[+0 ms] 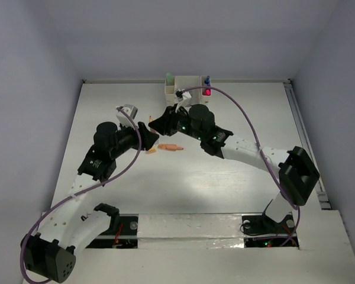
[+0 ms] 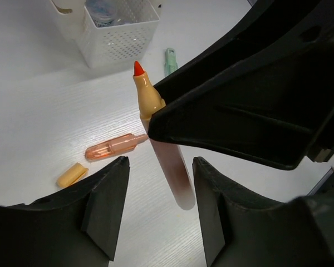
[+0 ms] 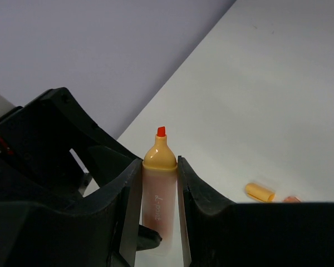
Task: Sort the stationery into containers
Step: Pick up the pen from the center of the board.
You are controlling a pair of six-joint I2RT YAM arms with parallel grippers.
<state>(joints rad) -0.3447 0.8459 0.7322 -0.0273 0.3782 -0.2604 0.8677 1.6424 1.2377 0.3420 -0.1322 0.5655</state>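
My right gripper (image 3: 158,161) is shut on an uncapped orange highlighter (image 3: 157,189) with a red tip and holds it above the table. In the left wrist view the highlighter (image 2: 146,94) hangs with its lower end between the jaws of my open left gripper (image 2: 160,167), which do not touch it. Its loose orange cap (image 2: 71,174) and a peach marker (image 2: 108,147) lie on the table below. The white organizer (image 1: 188,83) stands at the back; it also shows in the left wrist view (image 2: 122,36). Both grippers, left (image 1: 149,137) and right (image 1: 160,125), meet left of centre.
A mint green marker (image 2: 170,60) is beside the organizer. A blue-capped bottle (image 1: 207,78) and a pink item (image 1: 207,92) are at the organizer's right side. The cap also shows in the right wrist view (image 3: 260,192). A purple cable (image 1: 248,127) arcs over the right arm.
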